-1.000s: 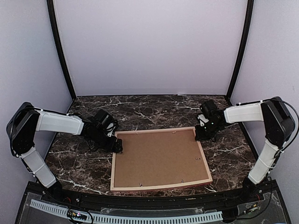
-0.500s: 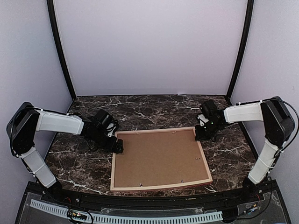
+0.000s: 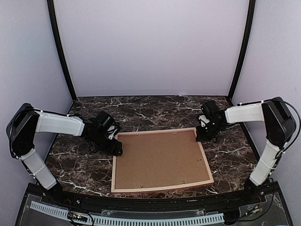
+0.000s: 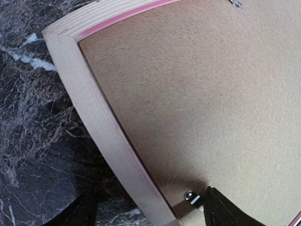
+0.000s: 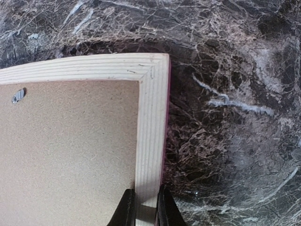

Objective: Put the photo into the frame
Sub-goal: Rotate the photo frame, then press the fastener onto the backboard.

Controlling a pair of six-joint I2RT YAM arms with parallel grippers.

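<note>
At the frame (image 5: 151,132), unchanged: left jaws wide apart, right jaws tight on it.

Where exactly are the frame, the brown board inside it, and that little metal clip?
frame (image 5: 151,122), right wrist view, its pale wooden side rail.
board (image 3: 160,157), top view, middle of its brown face.
clip (image 5: 18,96), right wrist view, its metal tab.
</note>
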